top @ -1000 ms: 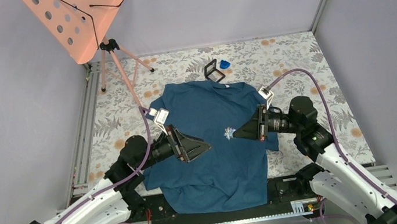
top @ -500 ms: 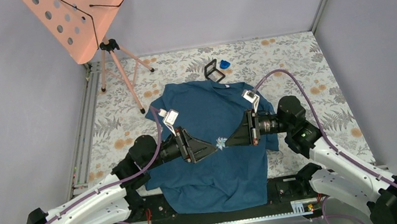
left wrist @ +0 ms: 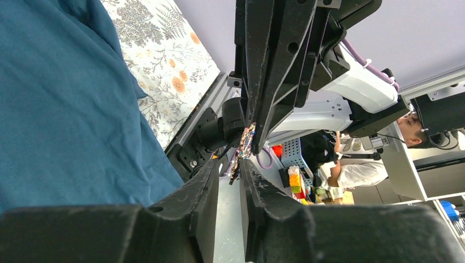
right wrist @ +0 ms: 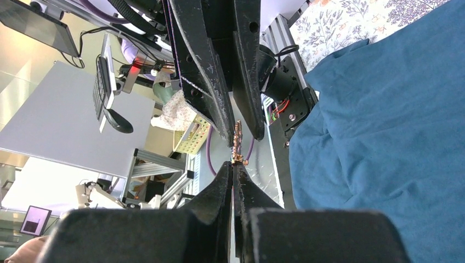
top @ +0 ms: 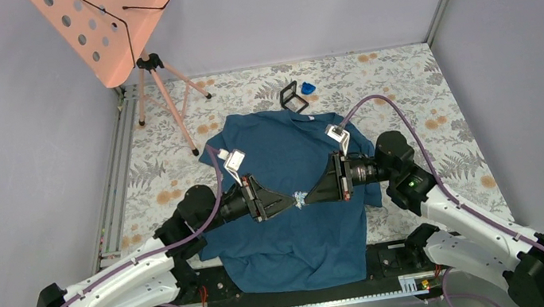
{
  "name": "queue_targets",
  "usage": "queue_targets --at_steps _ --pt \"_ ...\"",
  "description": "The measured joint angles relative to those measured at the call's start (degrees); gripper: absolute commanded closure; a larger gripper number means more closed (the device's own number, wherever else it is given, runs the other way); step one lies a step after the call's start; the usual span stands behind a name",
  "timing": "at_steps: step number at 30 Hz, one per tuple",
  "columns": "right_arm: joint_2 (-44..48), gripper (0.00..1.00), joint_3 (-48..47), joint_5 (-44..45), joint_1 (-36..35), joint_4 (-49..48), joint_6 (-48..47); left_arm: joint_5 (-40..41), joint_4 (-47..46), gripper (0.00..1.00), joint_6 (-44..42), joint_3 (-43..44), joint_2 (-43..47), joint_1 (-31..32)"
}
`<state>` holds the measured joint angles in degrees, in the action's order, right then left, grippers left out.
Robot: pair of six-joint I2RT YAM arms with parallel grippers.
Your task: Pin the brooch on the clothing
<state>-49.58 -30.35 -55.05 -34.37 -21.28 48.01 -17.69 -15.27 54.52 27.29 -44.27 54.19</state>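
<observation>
While the salmon-pink music stand [top: 111, 31] stands on its tripod at the far left corner of the floral-covered table [top: 421, 92], the left arm reaches in from the near left. It runs well above the clothing [top: 297, 238], a dark teal T-shirt spread flat with its neck toward the far side. The left gripper [top: 291, 200] points rightward above the shirt's middle. Its wrist view shows its fingers [left wrist: 205, 183] parted by a narrow gap, with the lower end of the brooch [left wrist: 244, 143] reaching into that gap. Whether either finger touches it cannot be told. The brooch is held clear of the fabric, between the tips of both grippers. Beyond the collar, a black square case [top: 293, 97] lies on the cloth with a small blue object [top: 308, 87] just to its right. The right gripper [top: 309, 195] points leftward, facing the left one. Its fingers [right wrist: 219, 183] are pressed together on the brooch's other end, holding the ornament edge-on.
</observation>
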Motion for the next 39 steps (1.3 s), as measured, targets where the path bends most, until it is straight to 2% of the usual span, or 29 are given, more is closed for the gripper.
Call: queue_targets --at_steps 3,10,13,18,22,23,25,27,32,35,39 --pt "-0.4 1.0 0.0 0.0 -0.1 0.0 -0.1 -0.2 -0.3 0.87 0.1 0.0 0.0 0.0" --pt "-1.2 1.0 -0.2 0.1 -0.1 -0.1 -0.2 -0.6 -0.7 0.89 0.2 0.0 -0.1 0.0" --pt "-1.3 1.0 -0.3 0.0 -0.1 -0.1 -0.2 -0.9 -0.9 1.0 0.2 0.0 -0.1 0.0" --pt "-1.3 0.98 -0.3 0.1 -0.1 0.0 -0.5 -1.7 -1.4 1.0 0.3 0.0 -0.1 0.0" --pt "-1.3 0.53 -0.5 1.1 -0.1 1.4 -1.4 -1.6 -1.4 1.0 -0.3 0.0 0.0 0.0" --pt "-1.3 0.45 -0.7 1.9 -0.2 2.1 -2.1 -1.4 -1.3 1.0 -0.8 0.0 0.1 0.2" --pt "-1.2 0.34 -1.0 3.2 -0.3 3.6 -2.8 -0.6 -0.2 1.0 -2.3 0.0 0.7 0.6" --pt "-0.8 0.31 -1.7 5.3 -0.5 6.3 -4.3 1.1 2.6 1.0 -4.6 0.3 1.7 1.1" --pt "1.9 0.32 -3.0 11.6 -0.5 13.4 -7.1 8.0 10.5 1.0 -12.0 2.6 5.0 2.8" --pt "3.1 0.42 -4.1 17.6 -0.5 18.4 -6.4 15.1 14.6 1.0 -17.2 4.5 5.7 5.9" --pt "3.6 0.52 -4.9 25.3 -0.5 24.4 -1.4 31.0 20.3 1.0 -24.7 8.8 0.9 17.2"
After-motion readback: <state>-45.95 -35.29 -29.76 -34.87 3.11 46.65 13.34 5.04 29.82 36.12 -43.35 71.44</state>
